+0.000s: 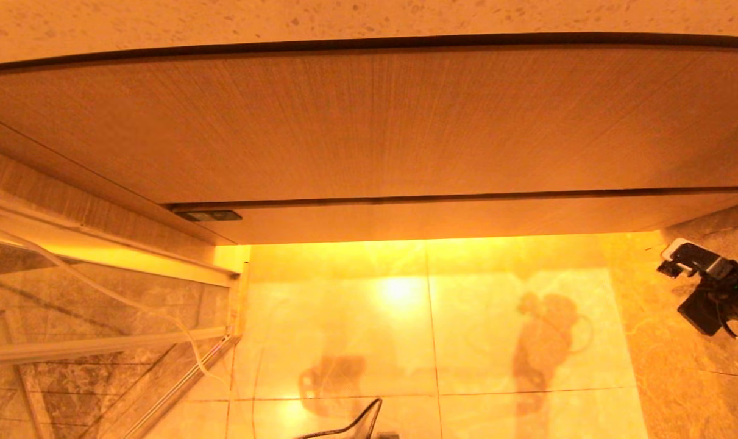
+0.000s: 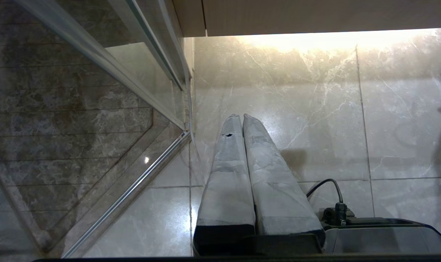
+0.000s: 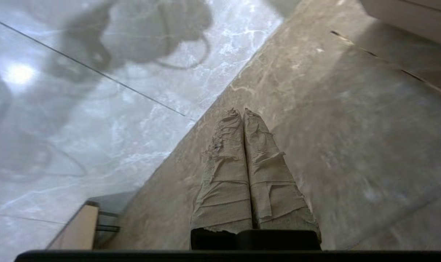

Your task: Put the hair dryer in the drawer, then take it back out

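Head view is showing the drawer [image 1: 442, 222] looking shut and no hair dryer anywhere, while the left gripper [image 2: 241, 117] and the right gripper [image 3: 241, 111] are hanging over the floor with fingers pressed together holding nothing, so the job is looking not started or all done.

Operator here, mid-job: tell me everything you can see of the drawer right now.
The drawer shows only as a narrow, light wood-grain front strip running wide across the head view, below the much taller wood-grain panel. It looks fully shut: just a thin dark seam separates it from the panel, and nothing of its inside is visible. No handle shows. A small dark rectangular piece sits at its left end. Warm light glows from beneath it onto the marble floor. Nothing touches it; neither gripper is near.
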